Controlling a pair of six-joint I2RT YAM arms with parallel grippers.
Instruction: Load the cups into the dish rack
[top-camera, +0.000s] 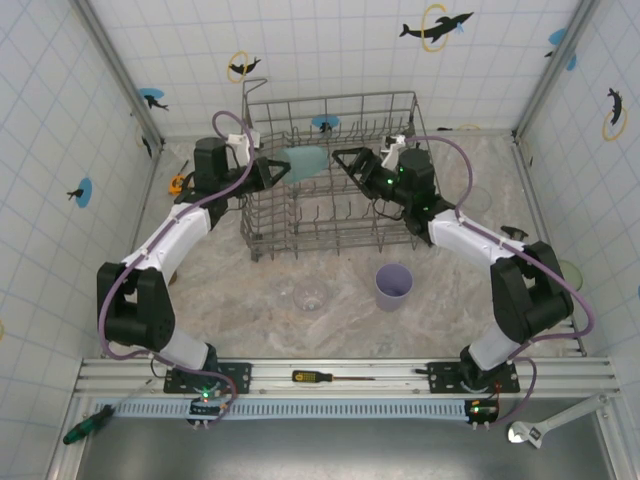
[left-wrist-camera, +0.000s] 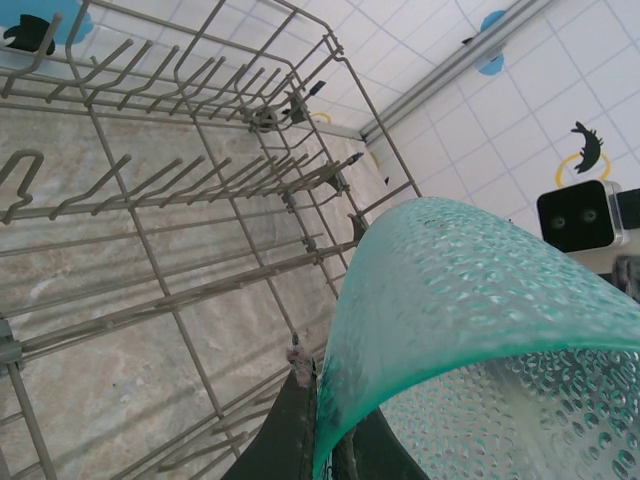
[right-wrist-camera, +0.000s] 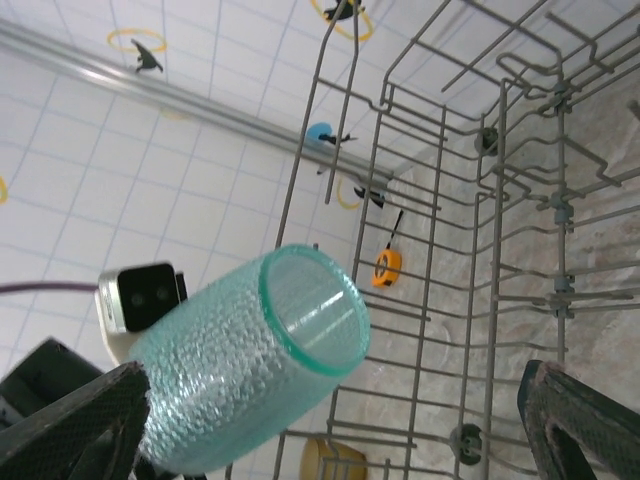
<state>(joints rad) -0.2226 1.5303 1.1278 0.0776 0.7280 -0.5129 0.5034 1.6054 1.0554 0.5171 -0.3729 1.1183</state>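
Over the grey wire dish rack (top-camera: 330, 215) hangs a teal dimpled cup (top-camera: 305, 163), lying on its side. My left gripper (top-camera: 280, 168) is shut on it; in the left wrist view the fingers (left-wrist-camera: 300, 420) pinch the wall of the teal cup (left-wrist-camera: 470, 330) at its rim. My right gripper (top-camera: 355, 175) faces the cup's base and stands open. In the right wrist view its wide-spread fingers (right-wrist-camera: 70, 430) are apart from the teal cup (right-wrist-camera: 250, 370). A lavender cup (top-camera: 393, 286) and a clear cup (top-camera: 311, 295) stand on the table in front of the rack.
An amber cup (right-wrist-camera: 335, 462) sits low beyond the rack wires (right-wrist-camera: 500, 250). An orange tape measure (top-camera: 178, 183) lies left of the rack. A screwdriver (top-camera: 318, 377) rests on the front rail and a wrench (top-camera: 545, 425) lies at the near right.
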